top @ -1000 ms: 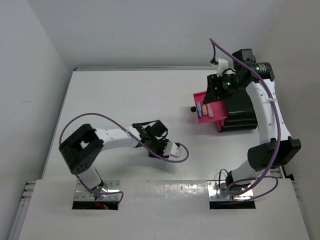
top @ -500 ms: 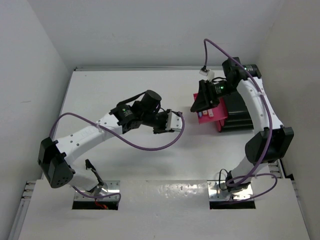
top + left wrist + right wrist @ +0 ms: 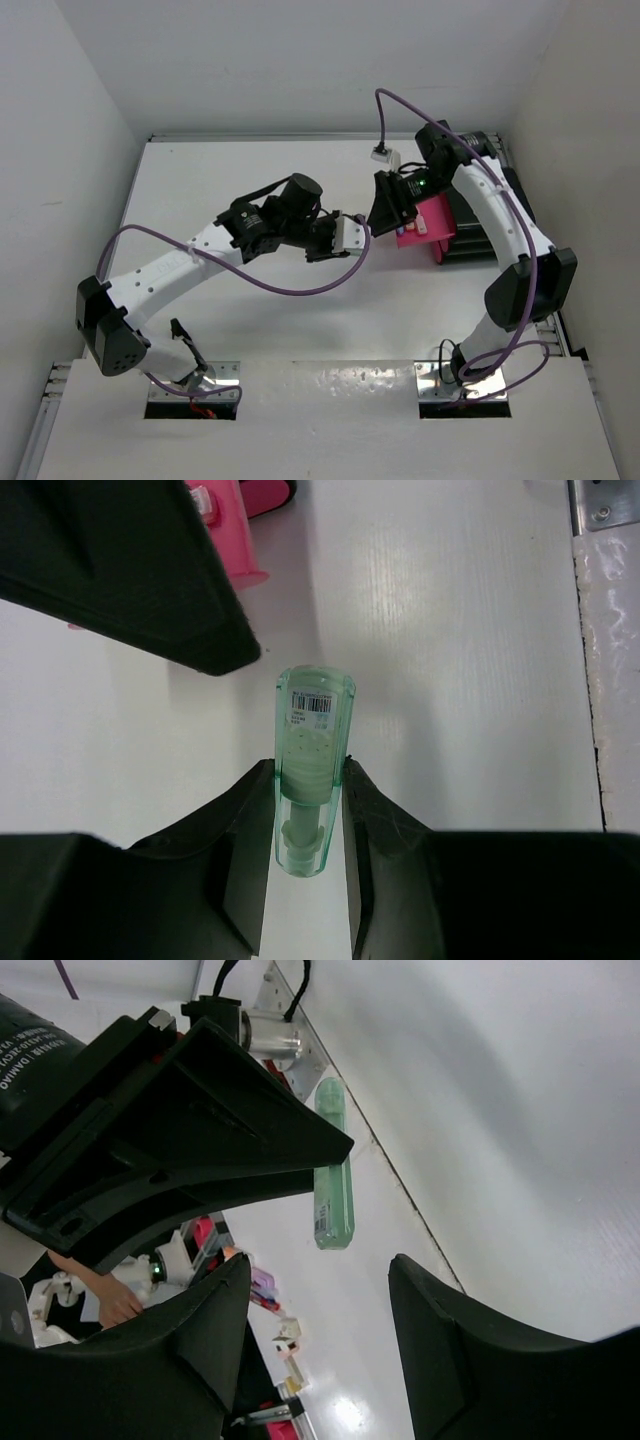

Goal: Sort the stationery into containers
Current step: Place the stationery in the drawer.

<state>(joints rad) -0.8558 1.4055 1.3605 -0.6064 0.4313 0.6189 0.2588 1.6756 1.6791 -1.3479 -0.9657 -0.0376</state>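
Observation:
My left gripper (image 3: 350, 238) (image 3: 310, 772) is shut on a stubby mint translucent piece (image 3: 314, 735) and holds it above the table's middle. My right gripper (image 3: 385, 205) (image 3: 320, 1290) is open and empty, facing the left one close by. The mint piece (image 3: 332, 1165) hangs just beyond its spread fingers. A magenta drawer (image 3: 432, 218) stands pulled out of the black box (image 3: 480, 235), right behind the right gripper. A pink corner of the drawer (image 3: 235, 525) shows in the left wrist view. Most of the drawer's contents are hidden by the right gripper.
The black box stands at the table's right side, against the right wall. Several small purple, red and white pieces (image 3: 265, 1288) show low in the right wrist view beside its left finger. Purple cables loop off both arms. Metal mounting plates (image 3: 195, 385) sit at the near edge.
My left arm rose above the table's middle with the mint piece. My right gripper moved left from over the drawer until it faces the left gripper.

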